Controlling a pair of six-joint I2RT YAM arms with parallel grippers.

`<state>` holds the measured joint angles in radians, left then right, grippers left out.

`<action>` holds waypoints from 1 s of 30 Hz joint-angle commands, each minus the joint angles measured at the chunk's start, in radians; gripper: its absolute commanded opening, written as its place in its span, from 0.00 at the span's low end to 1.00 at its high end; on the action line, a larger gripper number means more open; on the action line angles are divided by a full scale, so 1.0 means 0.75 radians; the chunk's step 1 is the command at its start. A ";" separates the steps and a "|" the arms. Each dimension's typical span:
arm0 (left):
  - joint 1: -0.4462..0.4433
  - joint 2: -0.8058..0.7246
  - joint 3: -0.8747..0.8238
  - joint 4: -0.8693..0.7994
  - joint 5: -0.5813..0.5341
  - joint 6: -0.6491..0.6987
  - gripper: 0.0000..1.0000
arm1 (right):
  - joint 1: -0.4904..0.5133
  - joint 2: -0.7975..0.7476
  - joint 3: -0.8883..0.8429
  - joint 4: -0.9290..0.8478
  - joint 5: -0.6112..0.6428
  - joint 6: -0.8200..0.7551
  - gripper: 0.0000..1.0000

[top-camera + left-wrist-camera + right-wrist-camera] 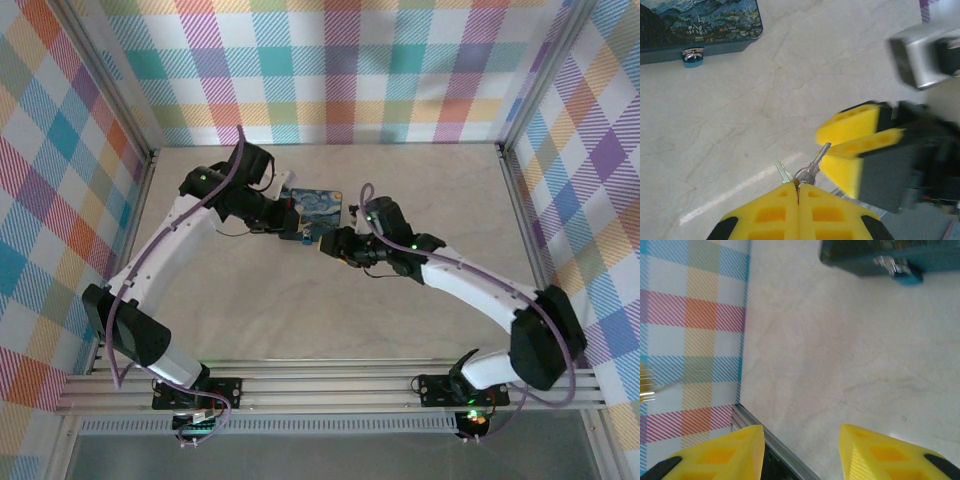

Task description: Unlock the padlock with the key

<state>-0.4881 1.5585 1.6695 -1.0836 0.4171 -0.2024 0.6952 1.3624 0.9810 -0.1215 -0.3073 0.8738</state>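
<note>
A pale desk (300, 310) carries a painted tin box (700, 22). The left hand (799, 189), fingers pressed together, pinches a bunch of keys (812, 167) at its tips. The right hand (801, 432) is spread and holds nothing, just beside one key's tip. The small padlock (692, 56) hangs at the box's front edge, apart from both hands.

robot test cell, laboratory type. pale worktop (300, 330) enclosed on three sides by plaid-printed wall panels (340, 70). left arm (165, 245) and right arm (470, 285) bolted to a slotted aluminium rail (330, 385) along the bottom of the frame, cabling exposed.
</note>
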 commanded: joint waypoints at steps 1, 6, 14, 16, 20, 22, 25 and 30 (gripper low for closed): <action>-0.006 0.007 0.038 -0.111 -0.004 0.098 0.00 | 0.007 -0.047 0.076 0.018 0.077 -0.145 0.43; -0.005 -0.008 0.032 -0.110 0.004 0.108 0.00 | 0.007 0.086 0.271 0.014 -0.064 -0.158 0.45; -0.004 -0.044 0.033 -0.069 -0.004 0.096 0.00 | 0.029 0.226 0.295 0.054 -0.180 -0.079 0.45; -0.006 -0.047 0.034 -0.051 0.004 0.088 0.00 | 0.039 0.233 0.275 0.039 -0.175 -0.077 0.45; -0.004 -0.043 0.053 -0.032 0.026 0.078 0.00 | 0.046 0.239 0.214 0.009 -0.158 -0.050 0.44; 0.000 -0.039 0.064 -0.034 0.033 0.081 0.00 | 0.047 0.226 0.174 -0.002 -0.125 -0.035 0.44; 0.001 -0.037 0.072 -0.031 0.039 0.080 0.00 | 0.047 0.193 0.126 -0.011 -0.083 -0.032 0.45; 0.003 -0.016 0.088 -0.045 0.048 0.080 0.00 | 0.047 0.118 0.089 -0.036 -0.011 -0.102 0.46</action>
<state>-0.4881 1.5600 1.7016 -1.1160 0.4294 -0.1413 0.7242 1.5253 1.0538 -0.1448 -0.3553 0.8318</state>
